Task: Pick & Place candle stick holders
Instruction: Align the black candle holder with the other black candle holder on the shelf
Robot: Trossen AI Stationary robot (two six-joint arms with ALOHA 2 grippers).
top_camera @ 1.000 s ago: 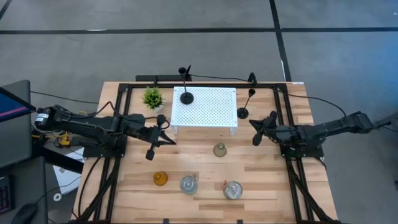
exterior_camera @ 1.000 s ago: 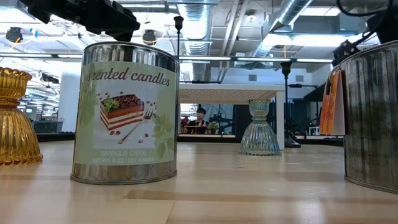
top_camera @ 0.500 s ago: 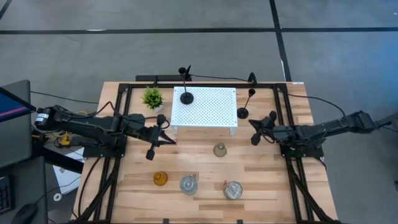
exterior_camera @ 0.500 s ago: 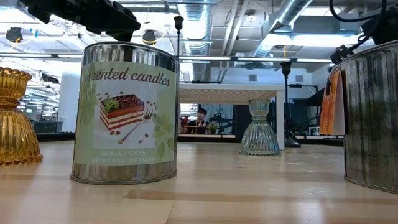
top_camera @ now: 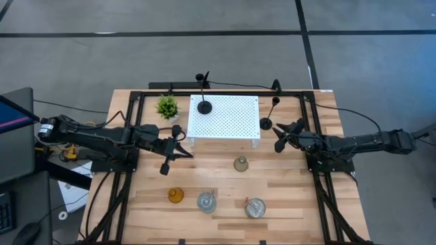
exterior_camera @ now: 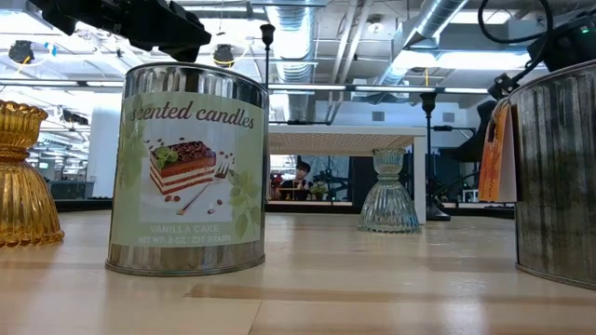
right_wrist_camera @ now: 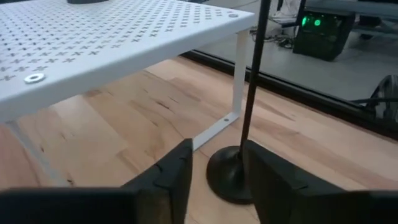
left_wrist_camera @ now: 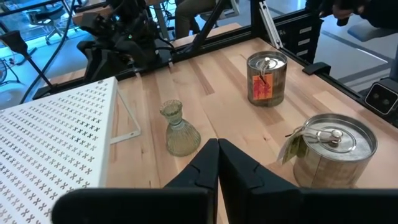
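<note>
One black slim candle stick holder [top_camera: 266,123] stands on its round base on the table, just right of the white perforated stand [top_camera: 225,118]. It also shows in the right wrist view [right_wrist_camera: 231,179]. My right gripper [top_camera: 278,136] [right_wrist_camera: 217,155] is open close in front of it, and the base lies just ahead of the gap without touching. A second black stick [top_camera: 204,107] stands on the stand. The greyish-olive bell-shaped holder [top_camera: 240,164], the amber holder [top_camera: 176,196] and two lidded candle tins [top_camera: 207,201] [top_camera: 255,208] stand on the table. My left gripper [top_camera: 178,147] [left_wrist_camera: 217,168] is shut and empty left of the stand.
A small green potted plant [top_camera: 167,107] stands at the far left of the stand. Black frame rails [top_camera: 129,136] [top_camera: 315,129] run along both table sides. Bare wood lies between the stand and the front row of holders.
My right gripper has moved a little toward the table's far edge and closer to the black stick beside the stand, its arm stretching out lower. Nothing on the table has moved.
</note>
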